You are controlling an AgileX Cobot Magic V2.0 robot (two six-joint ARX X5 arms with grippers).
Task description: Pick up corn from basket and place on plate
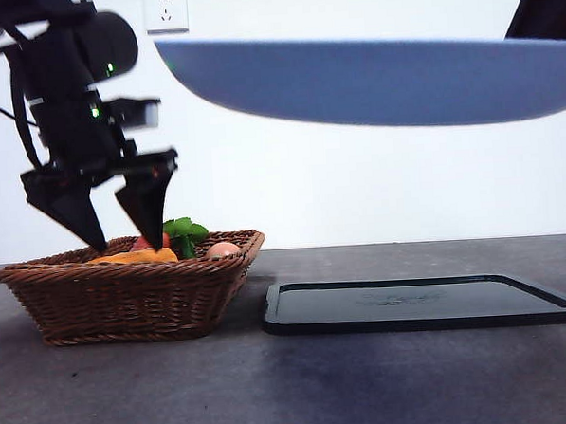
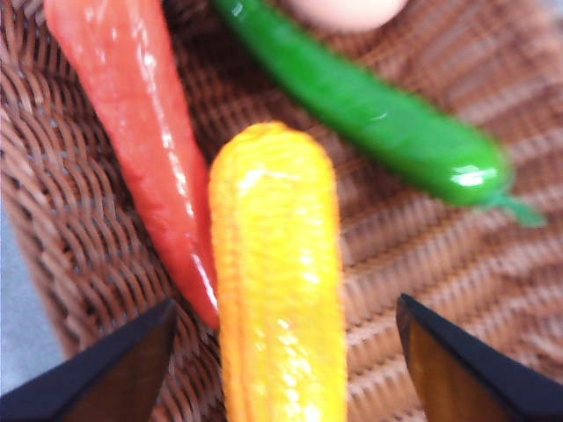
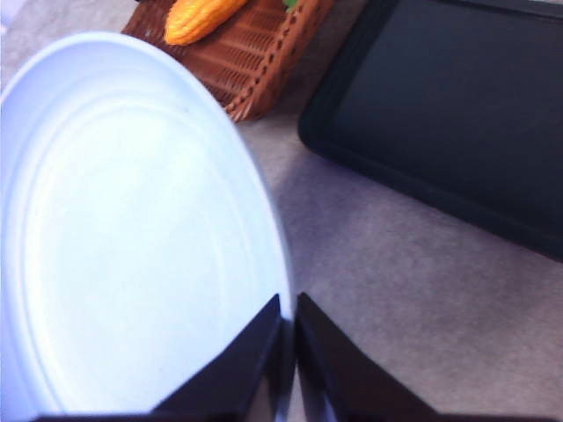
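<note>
While the stubby yellow-orange toy corn cob with its bumpy ridged surface (image 2: pixel 277 281) lies in the shallow brown woven wicker basket (image 1: pixel 126 296) at the left of the grey worktop (image 1: pixel 368 378), the left gripper (image 1: pixel 123 239) hangs just over it with its black fingers (image 2: pixel 106 369) spread wide. The cob sits between the two fingertips, touching neither. A red-orange carrot (image 2: pixel 141 141) lies against one side of the corn, a glossy green pepper (image 2: pixel 387 123) lies a little beyond it, and a pinkish-tan egg-like ball (image 1: pixel 222 249) rests near the basket's right rim. The right gripper (image 3: pixel 288 352) has its fingers clenched on the rim of the large round light-blue plate (image 1: pixel 380 79), held in the air above a flat black rectangular tray (image 1: pixel 421 304) just right of the basket.
</note>
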